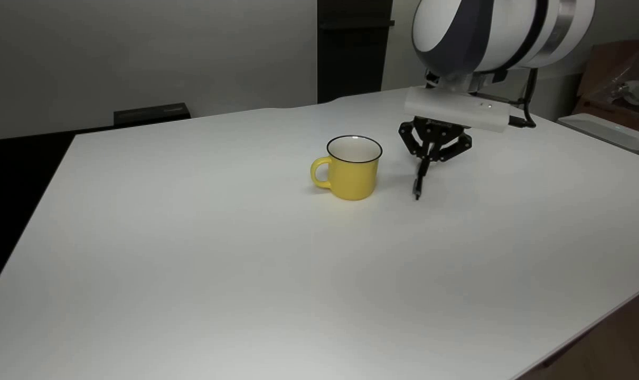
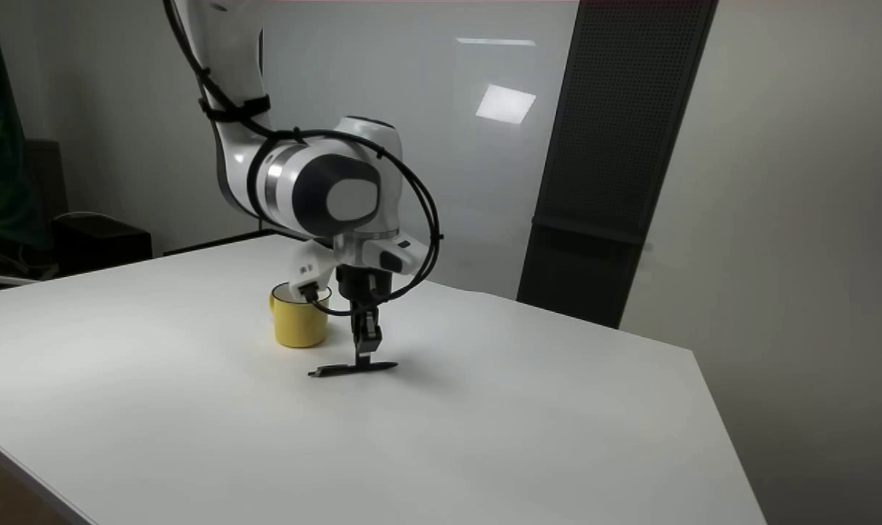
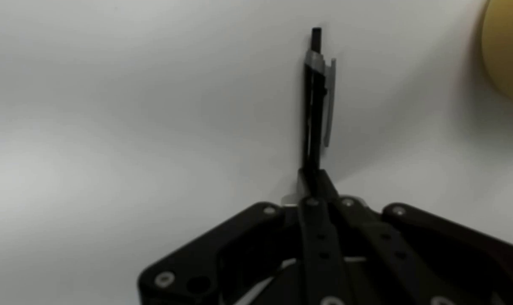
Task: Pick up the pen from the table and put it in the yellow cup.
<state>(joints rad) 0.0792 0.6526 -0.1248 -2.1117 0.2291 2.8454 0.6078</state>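
The pen (image 1: 417, 186) is a thin black stick with a grey clip and lies roughly level between my fingertips. It also shows in an exterior view (image 2: 333, 370) and in the wrist view (image 3: 314, 114). My gripper (image 1: 424, 164) points down and is shut on the pen near its middle; its fingertips show in the wrist view (image 3: 310, 176). The pen is at or just above the white table (image 1: 219, 253); I cannot tell if it touches. The yellow cup (image 1: 353, 178) stands upright beside the gripper, also seen in an exterior view (image 2: 300, 326) and at the wrist view's upper right (image 3: 508, 46).
The cup's handle (image 1: 315, 173) points away from the gripper. A dark box (image 1: 151, 114) is at the table's back edge. A pale flat object (image 1: 610, 131) and a brown box (image 1: 597, 66) are at the far right. A cable (image 2: 430, 211) loops beside the wrist.
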